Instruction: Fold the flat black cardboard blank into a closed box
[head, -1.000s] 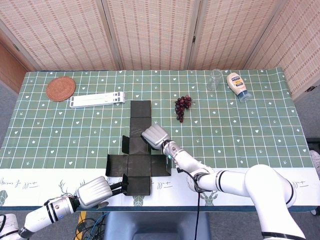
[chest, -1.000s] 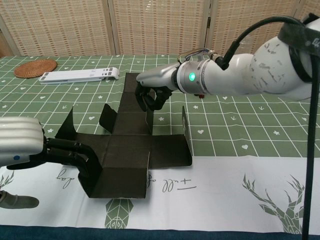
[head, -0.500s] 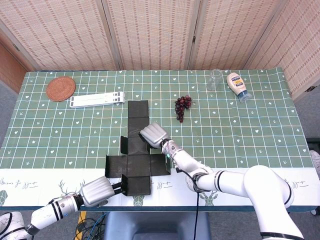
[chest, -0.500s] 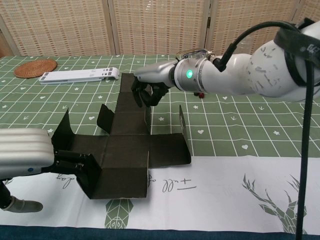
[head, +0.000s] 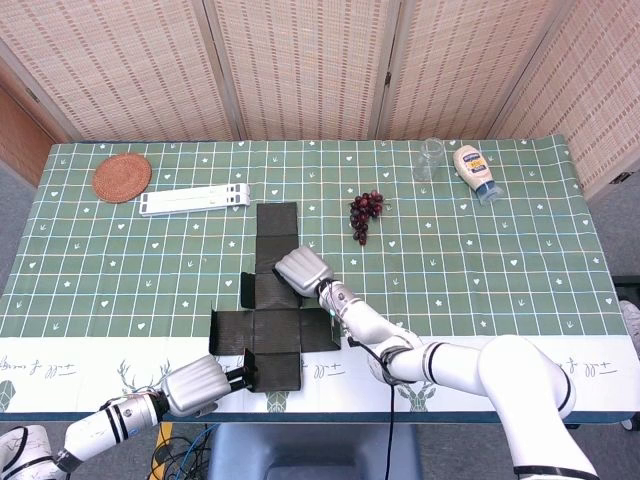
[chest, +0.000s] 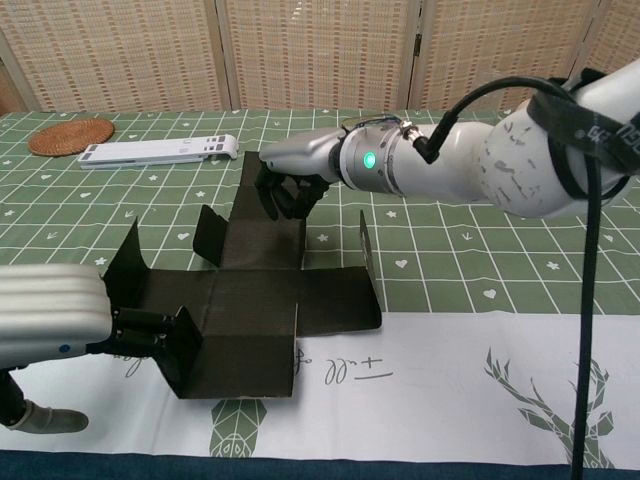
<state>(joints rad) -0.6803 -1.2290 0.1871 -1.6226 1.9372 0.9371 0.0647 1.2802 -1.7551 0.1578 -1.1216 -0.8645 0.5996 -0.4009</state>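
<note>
The black cardboard blank (head: 277, 300) lies as a cross on the table, its long arm pointing away from me. Several side flaps stand up (chest: 368, 255). My right hand (head: 303, 270) hovers over the far panels, and its curled dark fingers (chest: 287, 195) press down on the card. My left hand (chest: 48, 318) sits at the near left corner. Its fingertips (chest: 148, 325) rest against the raised small flap (chest: 184, 345) beside the nearest panel.
Red grapes (head: 364, 212) lie just right of the blank's far end. A white stand (head: 195, 200) and a woven coaster (head: 122, 177) are at the back left. A glass (head: 430, 158) and a sauce bottle (head: 475, 172) stand at the back right.
My right hand slid left and farther away along the blank. My left hand came down, and the near left flap now stands more upright.
</note>
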